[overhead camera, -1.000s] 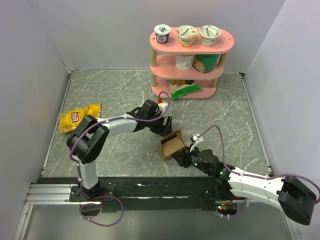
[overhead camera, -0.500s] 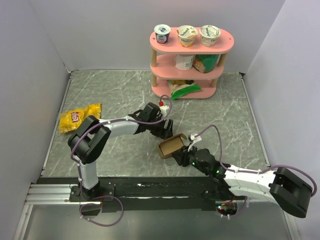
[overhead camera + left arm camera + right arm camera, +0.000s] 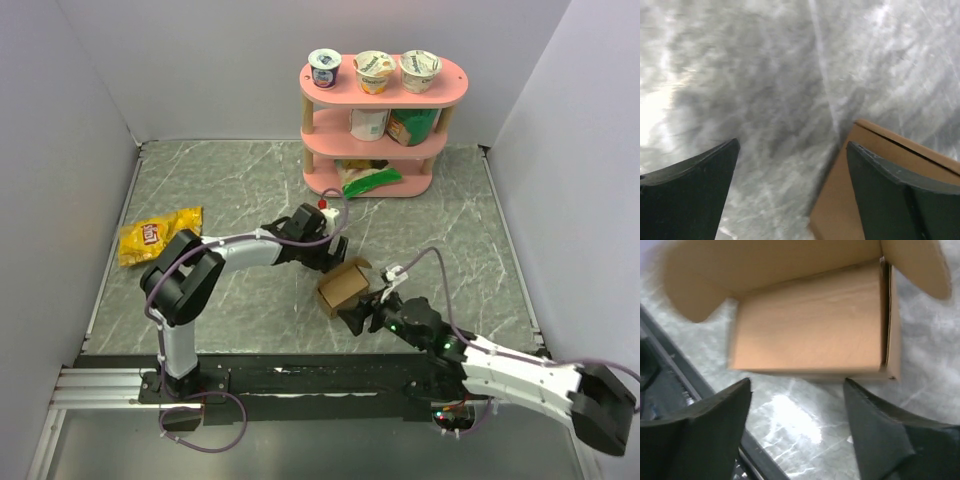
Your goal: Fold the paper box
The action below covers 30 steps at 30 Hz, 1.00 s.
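the right claw (image 3: 797, 386) stood spread and empty just short of the paper box (image 3: 807, 330) on the table (image 3: 230, 180), the box's long side across its gap. the left claw (image 3: 792, 147), also spread, flanked the far corner.

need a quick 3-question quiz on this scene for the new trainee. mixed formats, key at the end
1. How many cups stand on the top tier of the pink shelf?
2. True or false: the right gripper is shut on the paper box.
3. The yellow snack bag lies: A inside the box; B on the table, at its left side; C on the shelf.

Key: 1 three; 2 false, it is open and short of the box; 3 B.
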{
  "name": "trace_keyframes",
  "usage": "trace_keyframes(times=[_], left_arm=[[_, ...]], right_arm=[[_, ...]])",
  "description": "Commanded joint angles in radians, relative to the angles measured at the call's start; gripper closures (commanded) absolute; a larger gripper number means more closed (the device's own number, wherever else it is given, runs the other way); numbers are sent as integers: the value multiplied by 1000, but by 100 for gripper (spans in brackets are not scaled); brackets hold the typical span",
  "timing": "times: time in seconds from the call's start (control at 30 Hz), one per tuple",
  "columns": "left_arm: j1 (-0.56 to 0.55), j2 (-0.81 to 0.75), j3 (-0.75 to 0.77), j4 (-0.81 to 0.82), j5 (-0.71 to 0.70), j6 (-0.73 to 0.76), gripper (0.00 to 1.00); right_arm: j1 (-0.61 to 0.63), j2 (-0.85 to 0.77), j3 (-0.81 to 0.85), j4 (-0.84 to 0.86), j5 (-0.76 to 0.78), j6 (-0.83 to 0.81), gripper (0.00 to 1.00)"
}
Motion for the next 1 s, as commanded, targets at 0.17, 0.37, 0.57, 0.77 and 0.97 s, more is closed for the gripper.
trace_keyframes(times=[0.17,0.37,0.57,0.77,0.97], left_arm=[[126,-44,143,-68,-137,57,1],[166,-179,66,-42,-251,17,1],[168,-458,-286,113,-269,-126,31],[119,-632,-491,136,-275,-305,58],[-39,-587,-463,57,-354,-380,64]], right_arm=[[-8,-363,251,-518,64,-235,11],[-277,-162,459,-529,-188,-320,13],[-642,60,584,-452,-494,-298,50],[-679,249,624,-480,-353,-303,58],[-613,268,549,-395,-327,-266,58]])
